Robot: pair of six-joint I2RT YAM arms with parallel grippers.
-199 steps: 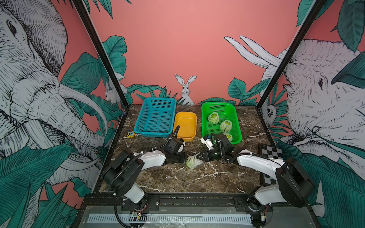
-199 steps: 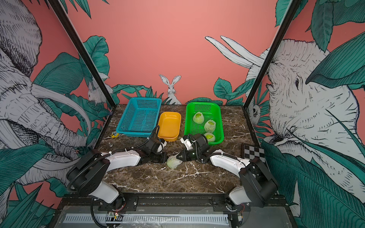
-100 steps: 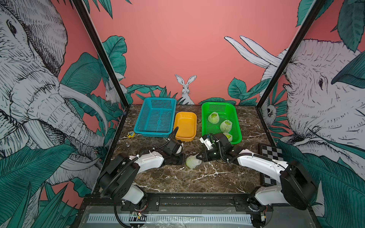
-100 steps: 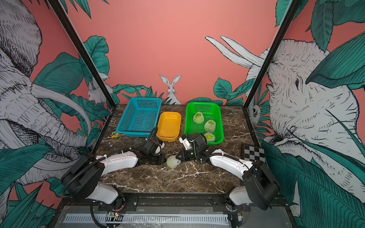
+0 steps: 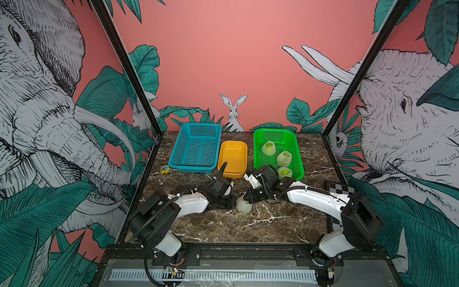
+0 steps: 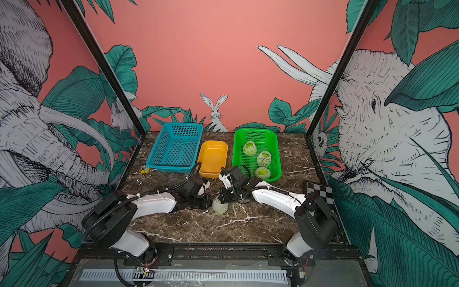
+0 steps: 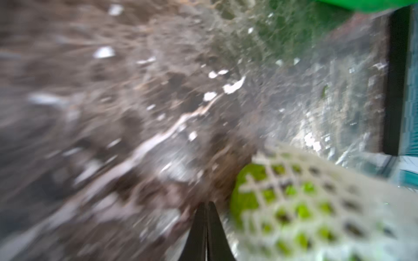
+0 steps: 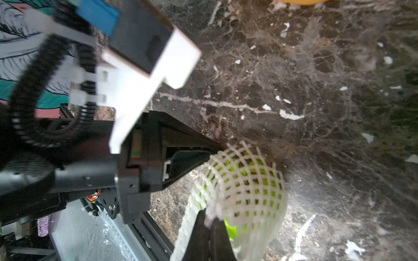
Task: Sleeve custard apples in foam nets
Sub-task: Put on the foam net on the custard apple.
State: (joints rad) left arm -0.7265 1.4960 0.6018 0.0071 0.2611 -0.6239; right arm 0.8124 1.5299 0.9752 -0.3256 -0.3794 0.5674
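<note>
A custard apple in a foam net lies on the marble table between my two grippers. My right gripper is shut on the net's loose edge, and green fruit shows through the mesh. My left gripper is shut with nothing between its fingers, its tips right beside the net. In both top views the left gripper is left of the fruit and the right gripper is at its upper right. Three more netted custard apples lie in the green basket.
An empty blue basket and an empty yellow tray stand at the back beside the green basket. A checkerboard card lies at the right edge. A small yellow item lies by the left wall.
My right gripper's jaws have closed on the net's edge. The left arm has shifted a little beside the net. The netted fruit has stayed about where it was.
</note>
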